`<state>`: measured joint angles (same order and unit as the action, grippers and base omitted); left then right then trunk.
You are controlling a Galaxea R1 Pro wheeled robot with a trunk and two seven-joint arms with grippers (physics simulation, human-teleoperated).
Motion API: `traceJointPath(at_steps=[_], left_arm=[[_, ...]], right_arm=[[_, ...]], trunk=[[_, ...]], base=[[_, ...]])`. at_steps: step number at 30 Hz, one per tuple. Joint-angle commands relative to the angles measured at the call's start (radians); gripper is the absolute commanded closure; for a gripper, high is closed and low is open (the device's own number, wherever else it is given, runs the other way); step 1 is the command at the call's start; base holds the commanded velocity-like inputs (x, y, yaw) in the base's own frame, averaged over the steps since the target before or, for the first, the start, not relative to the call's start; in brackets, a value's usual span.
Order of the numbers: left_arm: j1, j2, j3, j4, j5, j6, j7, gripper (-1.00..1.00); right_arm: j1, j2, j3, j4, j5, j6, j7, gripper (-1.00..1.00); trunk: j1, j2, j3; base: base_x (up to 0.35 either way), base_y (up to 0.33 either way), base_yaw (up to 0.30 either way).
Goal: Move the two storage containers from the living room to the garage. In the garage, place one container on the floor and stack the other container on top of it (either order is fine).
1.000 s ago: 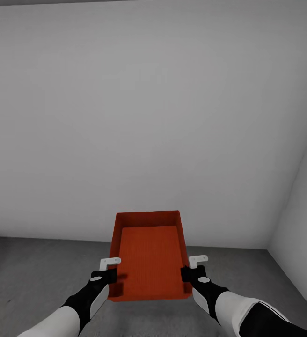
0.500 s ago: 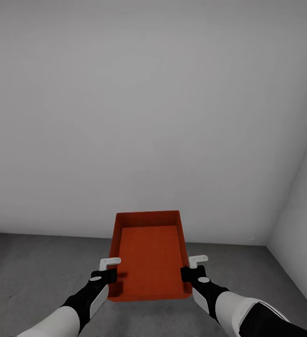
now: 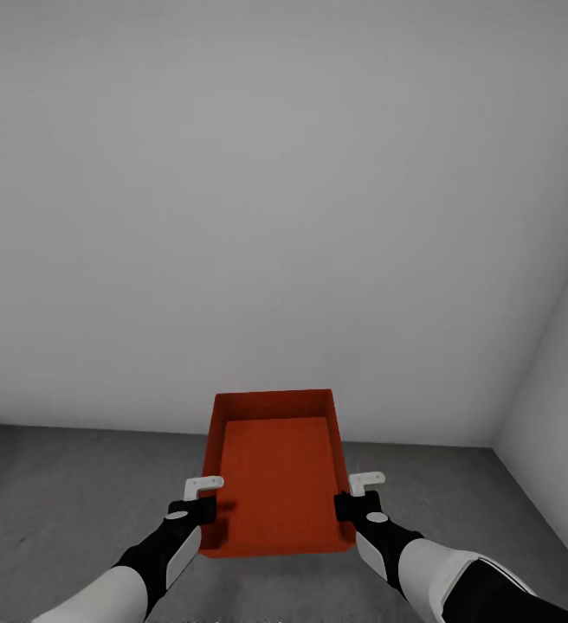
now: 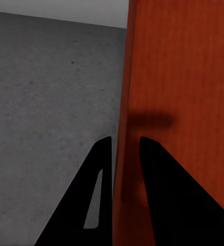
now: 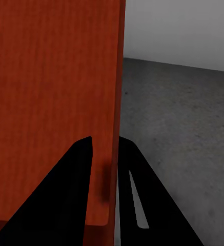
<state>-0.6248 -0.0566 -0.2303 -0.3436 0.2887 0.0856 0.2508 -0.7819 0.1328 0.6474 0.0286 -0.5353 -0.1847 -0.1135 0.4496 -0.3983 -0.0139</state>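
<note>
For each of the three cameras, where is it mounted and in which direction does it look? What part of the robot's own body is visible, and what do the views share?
Head view: from the robot's head, forward and down at the storage container, grey floor and white wall; both forearms, left gripper and right gripper show.
Left wrist view: on the left arm, along its fingers, which straddle a container wall.
Right wrist view: on the right arm, along its fingers, which straddle the opposite wall.
Shared: all three show the container and floor.

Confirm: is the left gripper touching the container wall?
Touching. Left wrist view: left gripper straddles the orange storage container wall, jaws open, with a gap between the inner finger and the wall.
</note>
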Motion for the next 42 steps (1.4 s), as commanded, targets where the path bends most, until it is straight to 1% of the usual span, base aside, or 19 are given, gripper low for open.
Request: traceJointPath(at_steps=[1, 42], left_arm=[[-0.001, 0.001, 0.039, -0.005, -0.016, -0.024, 0.054, 1.00], [-0.001, 0.003, 0.039, -0.004, -0.017, -0.024, 0.054, 1.00]], right_arm=[[0.000, 0.001, -0.042, 0.002, 0.001, -0.002, 0.049, 1.00], [0.000, 0.001, -0.042, 0.002, 0.001, -0.002, 0.049, 1.00]], trunk=[[0.000, -0.002, -0.003], [0.000, -0.002, -0.069]], base=[[0.000, 0.000, 0.000], [0.000, 0.000, 0.000]])
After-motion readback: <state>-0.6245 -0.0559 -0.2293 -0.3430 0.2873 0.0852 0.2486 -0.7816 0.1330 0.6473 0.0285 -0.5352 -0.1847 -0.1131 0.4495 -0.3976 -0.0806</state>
